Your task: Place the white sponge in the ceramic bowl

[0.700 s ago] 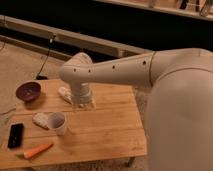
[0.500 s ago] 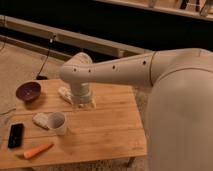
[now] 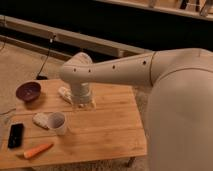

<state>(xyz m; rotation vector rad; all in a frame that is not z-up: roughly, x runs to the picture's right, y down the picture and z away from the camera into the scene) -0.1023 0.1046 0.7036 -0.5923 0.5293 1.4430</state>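
Note:
The white sponge lies on the wooden table at the left, touching the left side of a white mug. Behind it, at the table's far left corner, stands the dark maroon ceramic bowl, which looks empty. My gripper points down at the table behind the mug, to the right of both sponge and bowl. It is open and I see nothing held in it. The arm's wrist hides most of it.
A white tube lies just left of the gripper. A black phone and an orange carrot sit near the front left edge. My large white arm and body fill the right side.

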